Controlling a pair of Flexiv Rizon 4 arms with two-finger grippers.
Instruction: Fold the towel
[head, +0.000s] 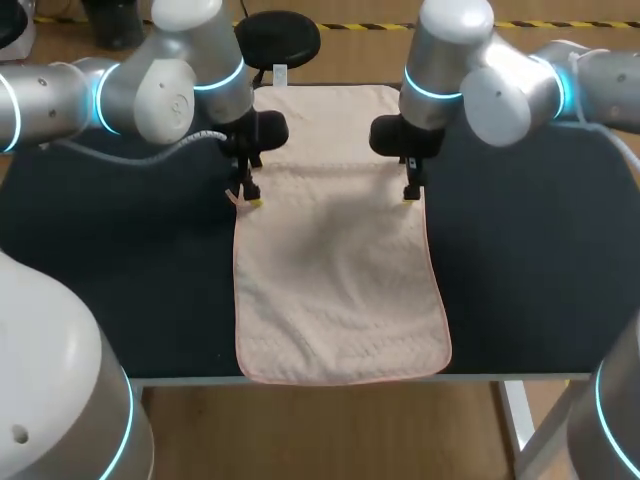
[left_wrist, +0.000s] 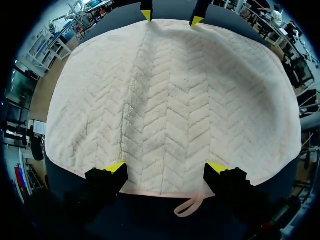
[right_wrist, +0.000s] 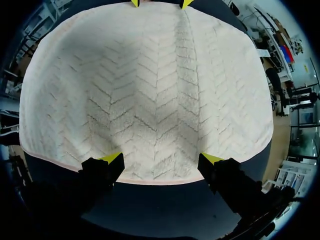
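Head view: towel (head: 340, 270) lying flat on the dark bench (head: 120, 290), one long edge under the left end effector (head: 247, 197), the other under the right end effector (head: 411, 193). Looks soft, light and limp, likely to sag once lifted; best pinched at the hem, both sides together. Both pointing straight down, fingers (left_wrist: 105, 181) spread, nothing pinched, hem just beneath.

You have wide bare table (head: 120, 290) left and right of towel (head: 340, 280). Your left gripper (head: 248, 198) and right gripper (head: 411, 193) block towel's side edges at far half, jaws spread. Left arm (head: 150, 90), right arm (head: 500, 85) hang over far corners.
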